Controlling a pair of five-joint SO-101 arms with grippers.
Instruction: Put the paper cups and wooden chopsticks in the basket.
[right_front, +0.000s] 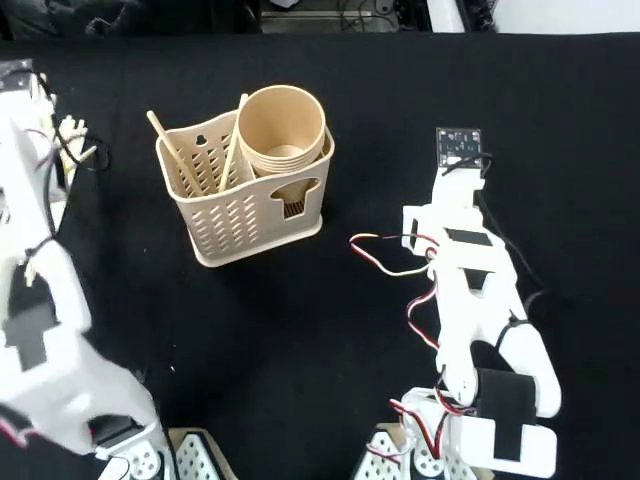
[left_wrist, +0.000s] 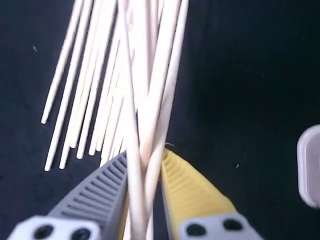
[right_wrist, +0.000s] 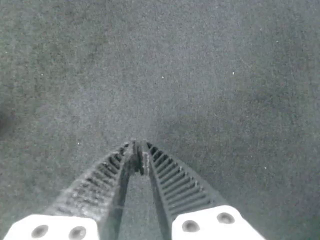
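Note:
The beige slotted basket stands left of the table's middle, holding stacked paper cups and two wooden chopsticks leaning in its other half. At the far left edge my left gripper is shut on a few chopsticks, just above a fanned pile of more chopsticks on the black cloth. The high view shows those chopstick ends beside the left arm. My right gripper is shut on nothing, low over bare black cloth, on the folded right arm.
Black cloth covers the whole table. Red, white and black wires loop out from the right arm toward the basket. A pale rounded object sits at the edge of the left wrist view.

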